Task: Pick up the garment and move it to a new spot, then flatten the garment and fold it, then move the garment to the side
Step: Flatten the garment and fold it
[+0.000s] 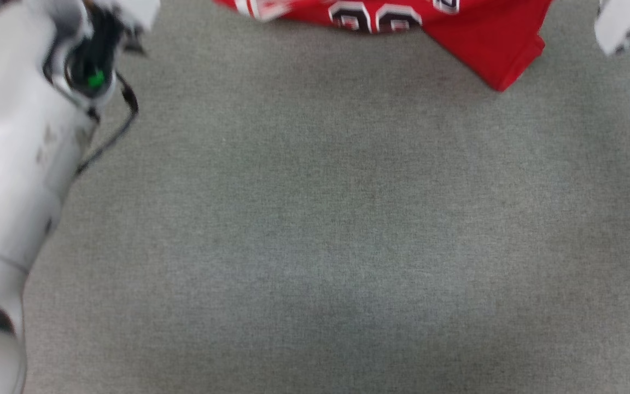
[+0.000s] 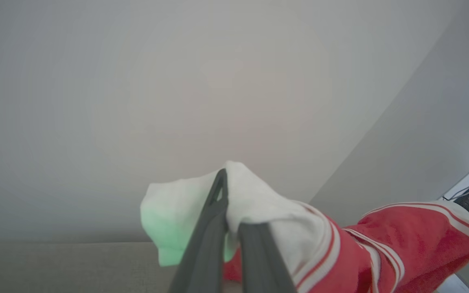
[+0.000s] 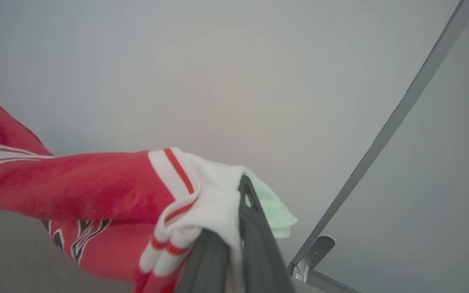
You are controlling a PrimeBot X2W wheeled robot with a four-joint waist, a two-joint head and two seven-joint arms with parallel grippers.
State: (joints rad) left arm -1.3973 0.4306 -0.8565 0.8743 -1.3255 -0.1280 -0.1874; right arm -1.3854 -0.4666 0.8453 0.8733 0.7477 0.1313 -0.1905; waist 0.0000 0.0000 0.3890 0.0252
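Gray surface point(image 1: 315, 246) ahead, bare in front of me, with a pale wall point(image 2: 177, 81) behind both wrists. The shirt point(image 1: 479, 33) sat at the top edge of the head view, a red hem corner hanging low. I couldn't tell if that corner touched the surface.

My left gripper point(image 2: 234, 199) was pressed together on a white sleeve end point(image 2: 177, 203). My right gripper point(image 3: 228, 207) was pinched on the other sleeve end point(image 3: 214, 183). The red body was strung between them, printed numbers showing. My left forearm point(image 1: 14, 164) was raised along the left side.

I judged this as step one: shirt picked up, move to the new spot in hand, nothing flattened or folded yet. The next move called for both arms travelling together at the same spread. Then lower it hem first so it lands flat, and hold both pinches until it lies down.
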